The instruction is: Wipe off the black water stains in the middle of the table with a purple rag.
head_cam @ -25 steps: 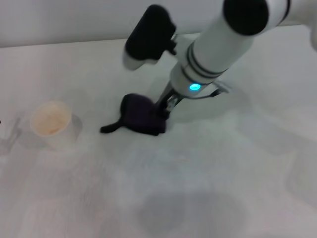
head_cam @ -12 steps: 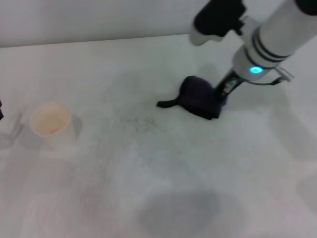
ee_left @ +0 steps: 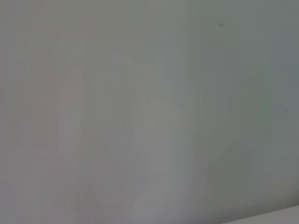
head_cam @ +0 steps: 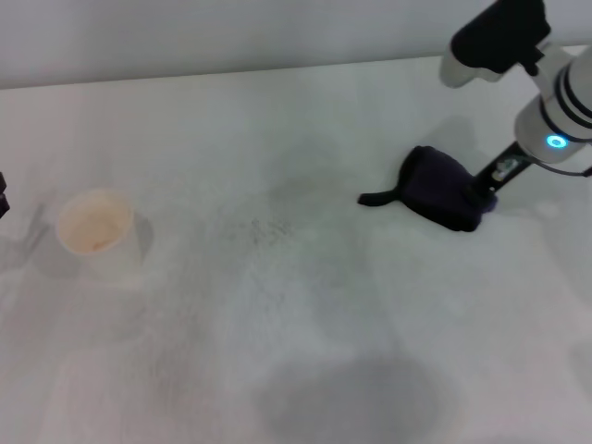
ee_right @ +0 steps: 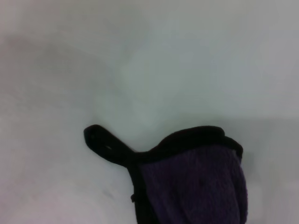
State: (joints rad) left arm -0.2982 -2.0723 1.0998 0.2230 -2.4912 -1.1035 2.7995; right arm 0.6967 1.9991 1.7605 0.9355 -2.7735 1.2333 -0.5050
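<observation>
The purple rag (head_cam: 437,198) lies bunched on the white table (head_cam: 305,314) at the right, its black strap tail pointing left. My right gripper (head_cam: 485,192) reaches down from the right and is shut on the rag's right edge. The right wrist view shows the purple rag (ee_right: 194,184) close up, with its black edging and strap against the table (ee_right: 140,65). No black water stains show anywhere; mid-table carries only faint grey specks (head_cam: 269,228). A dark sliver at the far left edge is my left gripper (head_cam: 3,196), parked. The left wrist view shows only a blank grey surface.
A white paper cup (head_cam: 93,228) stands upright at the left of the table. The table's far edge meets a pale wall at the top. A soft grey shadow (head_cam: 347,393) lies on the near middle.
My right arm has dragged the purple rag from the middle of the table to the right side. Where it passed, only faint specks show. The cup has not moved.
</observation>
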